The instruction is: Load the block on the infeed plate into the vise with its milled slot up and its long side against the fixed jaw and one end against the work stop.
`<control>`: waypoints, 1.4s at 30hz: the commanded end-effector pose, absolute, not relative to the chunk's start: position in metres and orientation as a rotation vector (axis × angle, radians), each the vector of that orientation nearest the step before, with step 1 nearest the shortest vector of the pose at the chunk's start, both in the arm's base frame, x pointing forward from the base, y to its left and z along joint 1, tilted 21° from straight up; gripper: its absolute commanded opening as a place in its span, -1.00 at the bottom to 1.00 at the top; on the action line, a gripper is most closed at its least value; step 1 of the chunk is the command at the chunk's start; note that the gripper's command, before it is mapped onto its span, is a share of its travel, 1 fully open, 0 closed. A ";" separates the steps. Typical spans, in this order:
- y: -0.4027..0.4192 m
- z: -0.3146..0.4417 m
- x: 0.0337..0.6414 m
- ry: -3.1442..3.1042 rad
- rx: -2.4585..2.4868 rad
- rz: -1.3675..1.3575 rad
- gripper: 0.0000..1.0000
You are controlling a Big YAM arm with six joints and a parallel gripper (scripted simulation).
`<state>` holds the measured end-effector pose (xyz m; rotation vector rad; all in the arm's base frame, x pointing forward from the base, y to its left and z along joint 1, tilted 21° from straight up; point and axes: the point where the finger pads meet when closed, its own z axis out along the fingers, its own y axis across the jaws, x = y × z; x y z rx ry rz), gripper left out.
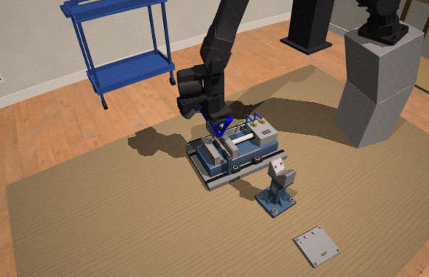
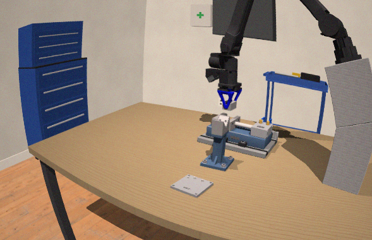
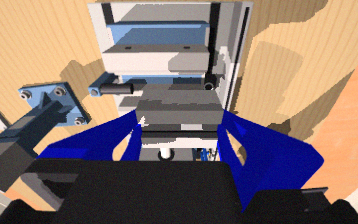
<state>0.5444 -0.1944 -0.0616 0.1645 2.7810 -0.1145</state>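
My gripper with blue fingers is shut on the grey part and holds it in the air above the vise. In the exterior view the gripper hangs a short way over the vise, with the part between the fingertips. In the wrist view the part spans the two blue fingers; a groove runs along its near side. Below it lie the vise jaws, the gap between them, and the work stop rod at the left. The infeed plate is bare.
The V-block stand is in front of the vise, on a blue base. The air cylinder block sits at the vise's right end. A grey pedestal carries the arm's base at the right. A blue cart stands beyond the table.
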 end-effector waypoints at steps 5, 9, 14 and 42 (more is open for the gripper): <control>-0.193 -0.044 0.564 2.729 0.156 -0.129 -1.00; -0.193 -0.045 0.563 2.731 0.156 -0.128 -1.00; -0.192 -0.046 0.563 2.732 0.155 -0.128 -1.00; -0.189 -0.051 0.558 2.744 0.153 -0.126 -1.00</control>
